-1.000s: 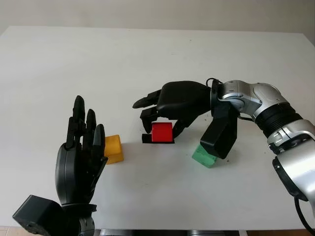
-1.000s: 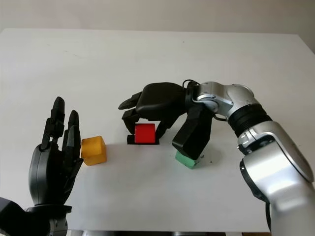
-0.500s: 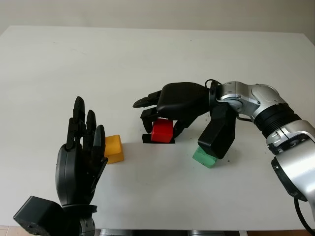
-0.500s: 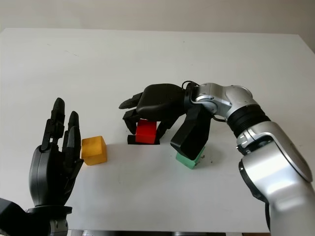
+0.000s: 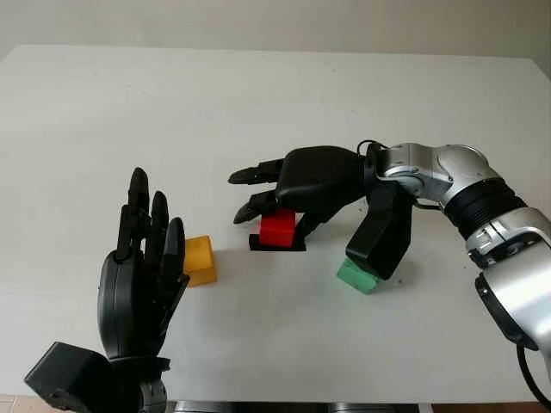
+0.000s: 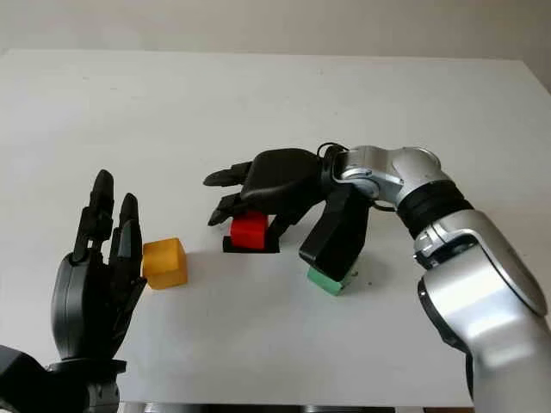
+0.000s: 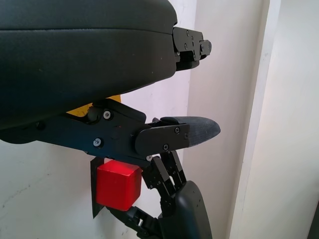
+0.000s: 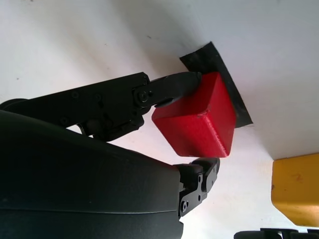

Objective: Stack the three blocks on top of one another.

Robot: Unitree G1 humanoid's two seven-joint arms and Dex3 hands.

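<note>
Three blocks sit apart on the white tabletop (image 5: pixel 258 103), none stacked yet. My right hand (image 5: pixel 288 194) is draped over the red block (image 5: pixel 277 230), which sits on a black square mark (image 5: pixel 277 245) near the middle. In the right wrist view one fingertip (image 8: pixel 182 82) presses a top edge of the block and another sits at the opposite lower corner, but my fingers are opening, so I do not count it as clamped.

My left hand (image 5: pixel 142 275) is open, raised close to me just beside the yellow block (image 5: pixel 199 260). The green block (image 5: pixel 357 275) lies under my right forearm.

The risk is the release: two small contacts on diagonal edges could let the red block twist or slip as I lift. My forearm could also nudge the green block if I swing low.
</note>
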